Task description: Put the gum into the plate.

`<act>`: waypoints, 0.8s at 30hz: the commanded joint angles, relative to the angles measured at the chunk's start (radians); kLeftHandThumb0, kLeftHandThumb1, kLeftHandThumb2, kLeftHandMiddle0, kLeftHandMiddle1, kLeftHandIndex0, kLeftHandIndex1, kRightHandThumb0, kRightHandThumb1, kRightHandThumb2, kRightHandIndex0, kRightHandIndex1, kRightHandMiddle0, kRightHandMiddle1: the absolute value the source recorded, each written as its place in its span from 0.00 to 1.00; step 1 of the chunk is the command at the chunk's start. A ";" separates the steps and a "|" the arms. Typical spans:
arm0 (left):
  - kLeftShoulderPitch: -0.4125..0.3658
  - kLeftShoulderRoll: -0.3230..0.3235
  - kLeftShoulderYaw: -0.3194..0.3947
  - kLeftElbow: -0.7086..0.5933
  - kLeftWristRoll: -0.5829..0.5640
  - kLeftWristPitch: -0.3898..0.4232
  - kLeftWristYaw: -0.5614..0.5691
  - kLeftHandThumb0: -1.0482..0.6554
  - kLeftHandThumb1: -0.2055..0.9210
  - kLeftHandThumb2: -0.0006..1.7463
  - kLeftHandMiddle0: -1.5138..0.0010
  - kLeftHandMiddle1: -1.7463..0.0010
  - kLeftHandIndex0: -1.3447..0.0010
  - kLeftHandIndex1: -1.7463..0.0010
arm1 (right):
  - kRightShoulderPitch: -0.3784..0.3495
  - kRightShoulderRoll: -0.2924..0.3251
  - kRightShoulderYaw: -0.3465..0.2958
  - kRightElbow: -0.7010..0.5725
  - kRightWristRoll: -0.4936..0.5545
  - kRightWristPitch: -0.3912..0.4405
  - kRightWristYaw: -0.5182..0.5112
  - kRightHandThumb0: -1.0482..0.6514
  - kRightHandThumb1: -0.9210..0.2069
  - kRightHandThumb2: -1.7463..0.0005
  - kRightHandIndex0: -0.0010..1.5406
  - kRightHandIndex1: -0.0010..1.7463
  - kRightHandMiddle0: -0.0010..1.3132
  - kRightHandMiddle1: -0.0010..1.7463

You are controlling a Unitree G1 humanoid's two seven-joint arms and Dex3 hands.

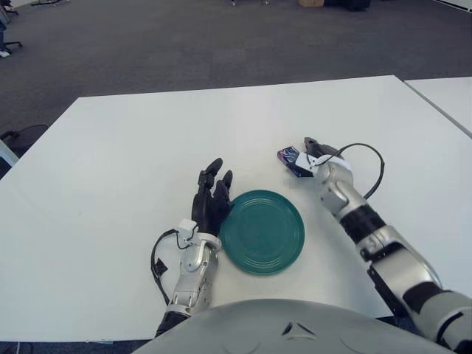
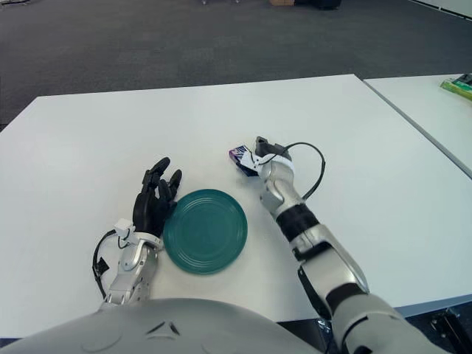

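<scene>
Gum [image 1: 293,160] by right hand [image 1: 313,156] fingers

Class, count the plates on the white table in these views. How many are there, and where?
1. The green plate lies near the table's front edge, between the left hand and the right hand, which is at the gum.

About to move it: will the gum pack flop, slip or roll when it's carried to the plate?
The gum pack looks small, flat and boxy, so probably stiff and light, unlikely to roll. Its wrapper looks glossy, so it may slip in the right hand at it. The plate lies close by, with the left hand beside it.
</scene>
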 commanded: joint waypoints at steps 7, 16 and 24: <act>-0.002 -0.137 -0.020 0.062 -0.036 0.047 -0.011 0.19 1.00 0.49 0.70 1.00 0.97 0.54 | 0.002 -0.060 -0.013 -0.078 -0.022 0.033 0.064 0.01 0.00 0.71 0.00 0.00 0.01 0.03; -0.008 -0.143 -0.030 0.058 -0.041 0.052 0.006 0.19 1.00 0.49 0.72 1.00 0.98 0.54 | 0.042 -0.084 -0.001 -0.145 -0.029 0.052 0.092 0.01 0.00 0.72 0.00 0.00 0.00 0.04; -0.011 -0.141 -0.034 0.045 -0.039 0.050 0.014 0.20 1.00 0.49 0.73 1.00 0.99 0.54 | 0.112 -0.140 0.015 -0.317 -0.061 0.065 0.158 0.00 0.00 0.72 0.00 0.00 0.00 0.04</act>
